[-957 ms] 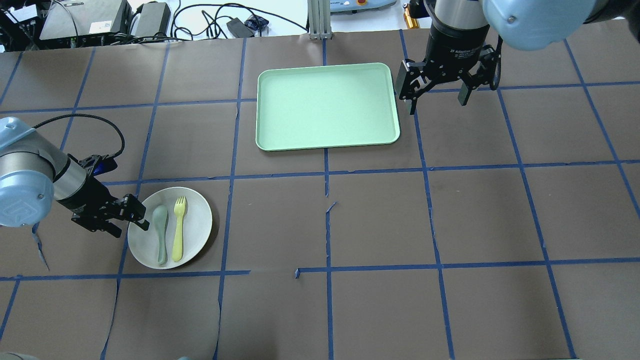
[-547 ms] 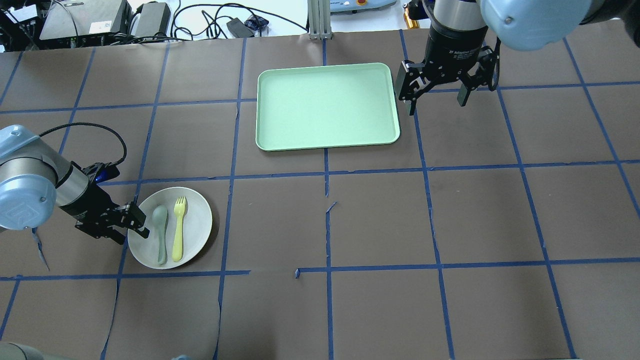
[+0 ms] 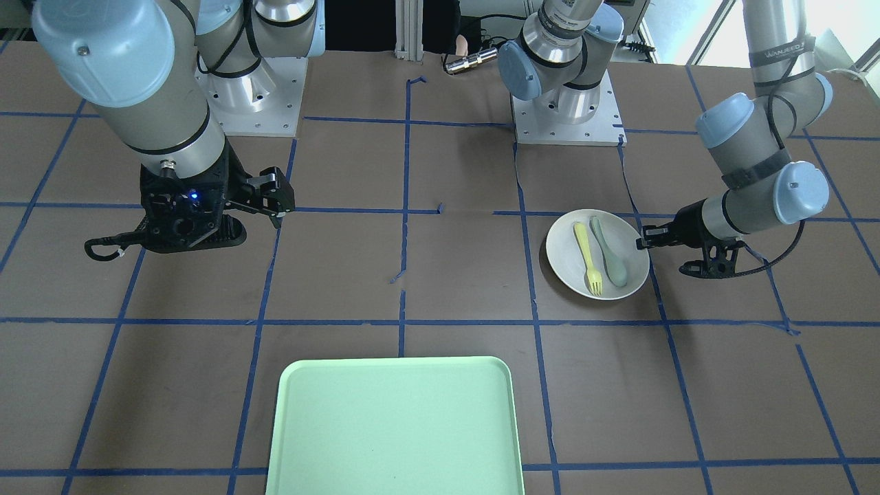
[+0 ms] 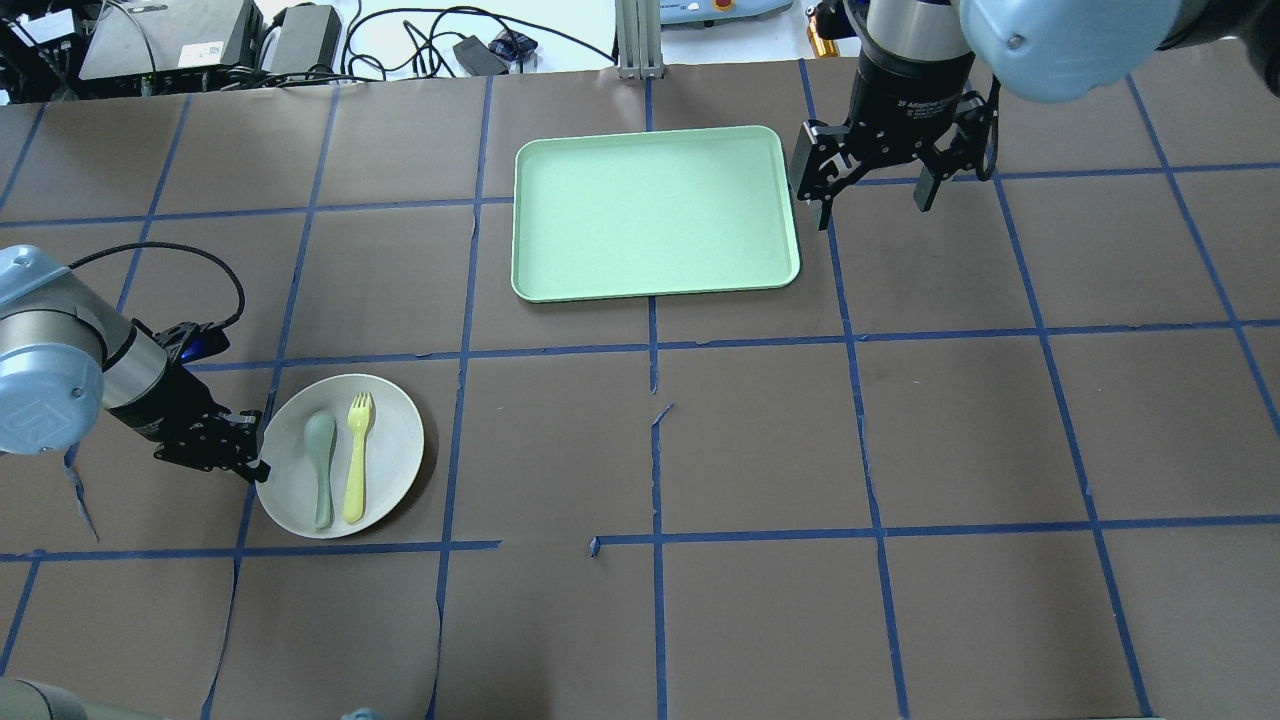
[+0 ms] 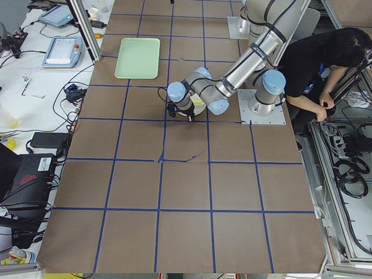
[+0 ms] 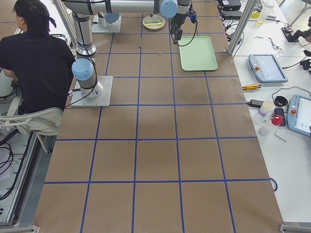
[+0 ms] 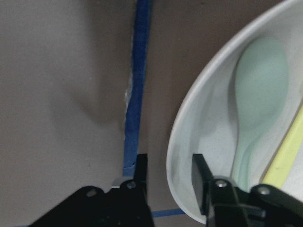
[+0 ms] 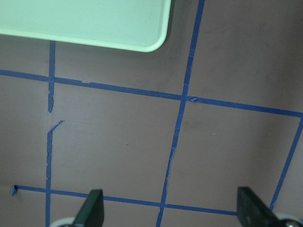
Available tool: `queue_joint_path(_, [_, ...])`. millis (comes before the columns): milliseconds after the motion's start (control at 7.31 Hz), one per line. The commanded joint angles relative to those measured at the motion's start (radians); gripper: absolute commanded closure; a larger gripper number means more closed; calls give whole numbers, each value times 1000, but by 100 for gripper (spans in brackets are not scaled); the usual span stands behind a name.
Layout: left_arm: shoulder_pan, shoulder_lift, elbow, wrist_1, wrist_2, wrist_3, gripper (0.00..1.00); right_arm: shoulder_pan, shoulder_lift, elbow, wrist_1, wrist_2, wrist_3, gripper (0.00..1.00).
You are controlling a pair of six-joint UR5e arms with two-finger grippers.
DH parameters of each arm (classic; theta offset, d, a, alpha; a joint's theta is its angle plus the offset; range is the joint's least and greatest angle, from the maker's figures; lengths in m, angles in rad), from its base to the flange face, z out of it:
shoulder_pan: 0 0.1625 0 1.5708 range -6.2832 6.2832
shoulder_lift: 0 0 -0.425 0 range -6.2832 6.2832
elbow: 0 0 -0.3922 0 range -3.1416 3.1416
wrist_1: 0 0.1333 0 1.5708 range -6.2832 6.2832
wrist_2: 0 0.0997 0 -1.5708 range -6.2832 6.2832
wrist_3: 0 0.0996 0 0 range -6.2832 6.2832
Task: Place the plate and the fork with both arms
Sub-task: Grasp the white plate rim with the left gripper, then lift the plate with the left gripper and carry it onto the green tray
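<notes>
The white plate lies on the table at the near left, with the pale yellow fork and a grey-green spoon side by side on it. My left gripper is low at the plate's left rim. In the left wrist view its jaws are narrowed and stand astride the rim of the plate, one finger outside and one inside, with a gap still showing. My right gripper is open wide and empty, hovering just right of the tray. The front view shows the plate and fork.
The empty mint-green tray lies at the far middle of the table; its corner shows in the right wrist view. Blue tape lines cross the brown table cover. Cables and boxes lie beyond the far edge. A person sits behind the robot bases.
My left gripper has stayed at the plate's left rim, shifting only slightly, with its jaws narrower. The right arm has barely moved.
</notes>
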Motion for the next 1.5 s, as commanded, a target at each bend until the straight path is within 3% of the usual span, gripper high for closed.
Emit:
queue_joint_path(0, [0,13,42,-38,-17,-2,100,-1,3,0,-4,-12,-1,0])
queue_joint_path(274, [2,29,118,-164,-119,-14,100,-1,3,0,-6,-12,-1,0])
queue_joint_path(547, [-17,7,266,-328,-184,-108,100,-1,3,0,-6,-12,-1,0])
queue_joint_path(957, [-304,-98,466,-243,-280,-366,100,-2,3,0,-7,-12,-1,0])
queue_joint_path(1368, [-493,-325,710,-178,-302,-489,100,-4,5,2,-6,-9,2,0])
